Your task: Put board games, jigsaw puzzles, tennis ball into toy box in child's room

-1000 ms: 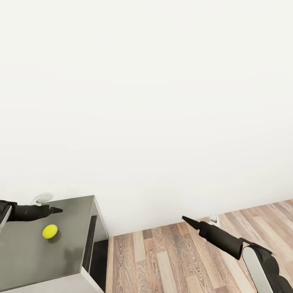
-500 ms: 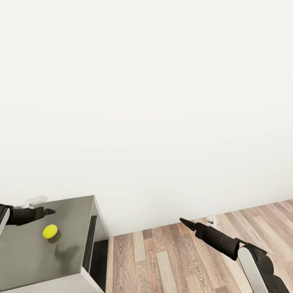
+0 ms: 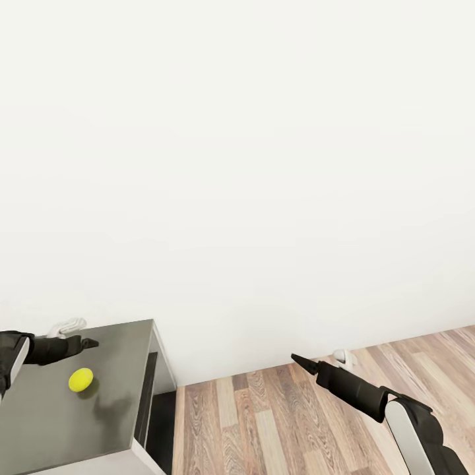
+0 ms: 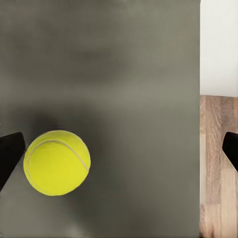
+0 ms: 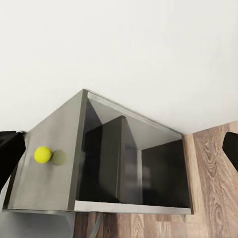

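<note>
We see the tennis ball (image 3: 80,379) resting on the dark grey worktop (image 3: 59,415), well in from the edges and nearer the wall side than the front. In the left wrist view the ball (image 4: 57,162) shows its pale curved seam and casts a soft shadow on the grey surface; it lies close to one dark fingertip (image 4: 9,156) of the left pincer, while the other fingertip sits far across, past the worktop's edge and over the wood floor (image 4: 218,163). So our left pincer (image 3: 84,343) is spread wide, with the ball seen between the tips, just beside one of them, and we cannot tell whether that tip touches it. In the head view this pincer hangs above the worktop, just behind the ball toward the wall, and a small white part of the arm shows at the worktop's back edge.

From the right wrist view the ball (image 5: 43,154) sits on top of the grey unit, whose open side shows dark compartments (image 5: 144,168) split by an upright divider.

Our right pincer (image 3: 302,361) hangs over the wood-plank floor (image 3: 264,422), well apart from the worktop, pointing toward the white wall (image 3: 237,165). In its own wrist view its dark tips stand far apart at opposite edges, so it too is spread, with nothing between them. A small white part of the same arm shows just beyond it.
</note>
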You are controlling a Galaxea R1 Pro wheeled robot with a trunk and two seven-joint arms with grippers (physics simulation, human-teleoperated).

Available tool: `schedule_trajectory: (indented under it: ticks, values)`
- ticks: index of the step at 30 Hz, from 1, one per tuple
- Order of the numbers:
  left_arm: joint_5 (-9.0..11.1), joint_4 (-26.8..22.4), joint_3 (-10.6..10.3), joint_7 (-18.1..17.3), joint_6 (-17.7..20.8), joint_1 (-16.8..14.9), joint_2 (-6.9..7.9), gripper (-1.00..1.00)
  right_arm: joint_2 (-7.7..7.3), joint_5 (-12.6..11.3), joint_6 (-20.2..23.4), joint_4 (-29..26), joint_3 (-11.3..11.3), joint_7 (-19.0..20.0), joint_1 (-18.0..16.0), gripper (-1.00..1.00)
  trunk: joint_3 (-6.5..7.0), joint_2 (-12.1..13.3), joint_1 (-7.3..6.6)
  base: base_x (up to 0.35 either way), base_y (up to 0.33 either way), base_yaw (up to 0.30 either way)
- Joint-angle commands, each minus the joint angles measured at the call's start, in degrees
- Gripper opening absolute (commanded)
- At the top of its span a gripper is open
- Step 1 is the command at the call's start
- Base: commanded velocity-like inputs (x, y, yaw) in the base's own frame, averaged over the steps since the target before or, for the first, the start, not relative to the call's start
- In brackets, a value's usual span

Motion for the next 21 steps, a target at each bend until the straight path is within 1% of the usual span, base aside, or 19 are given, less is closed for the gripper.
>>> schedule_trajectory:
  ticks: [1,5,10,21]
  values:
    - [-0.6,0.0,0.3,-0.5,0.2,-0.1,-0.06,1.0,0.01,-0.1,0.5,0.0,-0.1,0.1,-0.1,1.0,-0.13,-0.1,0.05,0.143,0.077,0.0]
    - [-0.6,0.0,0.3,-0.5,0.2,-0.1,-0.09,1.0,0.07,-0.1,0.9,-0.1,0.7,0.1,-0.1,1.0,-0.29,-0.1,0.05,0.117,0.042,0.0]
    - [-0.6,0.0,0.3,-0.5,0.2,-0.1,-0.1,1.0,0.02,0.0,0.9,-0.1,1.6,0.0,-0.1,1.0,-0.59,-0.1,0.05,0.049,0.013,0.0]
    - [-0.6,0.0,0.3,-0.5,0.2,-0.1,-0.11,1.0,0.01,-0.1,0.7,0.0,2.0,-1.8,-0.1,1.0,-0.68,-0.1,0.05,0.005,0.001,0.0]
